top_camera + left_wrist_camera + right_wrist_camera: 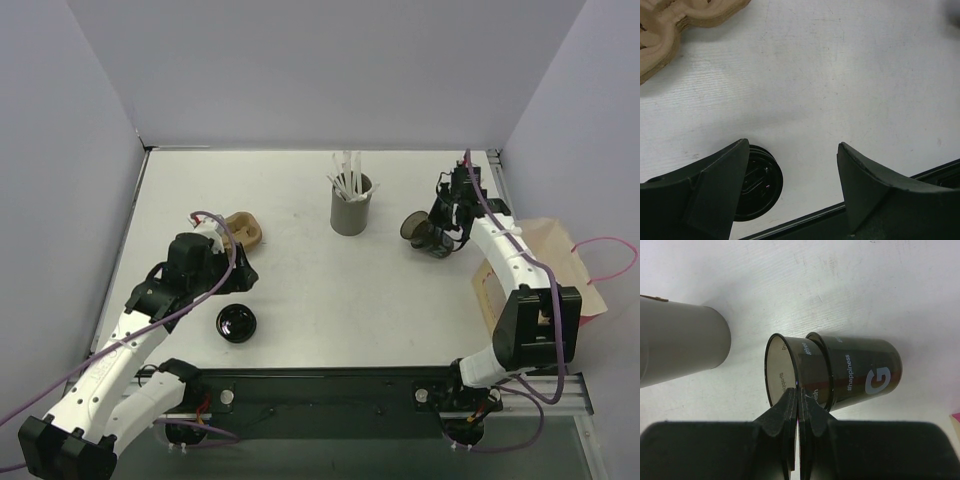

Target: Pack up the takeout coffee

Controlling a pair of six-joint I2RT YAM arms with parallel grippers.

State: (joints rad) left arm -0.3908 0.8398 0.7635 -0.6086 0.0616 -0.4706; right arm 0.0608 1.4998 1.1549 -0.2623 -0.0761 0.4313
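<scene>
Right jaws: closed tight, pinching the rim wall of the takeout coffee (pixel 840 375) at the low side of its mouth.
Left jaws: spread wide and holding nothing, well above the bare surface (pixel 300 280), with the loose black lid (pixel 760 182) below one finger.
Cup position: far right part of the surface, near the grey straw holder (pixel 351 210) but apart from it. Whether its side rests on the surface or hangs just above it, you cannot tell.
Long axis: crosswise to your right fingers, the mouth turned toward the straw holder and the base pointing the other way. It looks like two dark cups nested together.
Nearer arm: the right, which already has it. The left is well apart, across the surface.
Key relation: the brown paper bag (pixel 545 255) lies at the right edge beside your right forearm, nearer the bases than the cup. The carry probably runs toward the bases and to the right.
Containers: the straw holder has white straws (pixel 348 175). The cup shows a pale inside and no drink. The cardboard carrier (pixel 670 20) shows nothing in it. The bag's opening and inside are hidden.
</scene>
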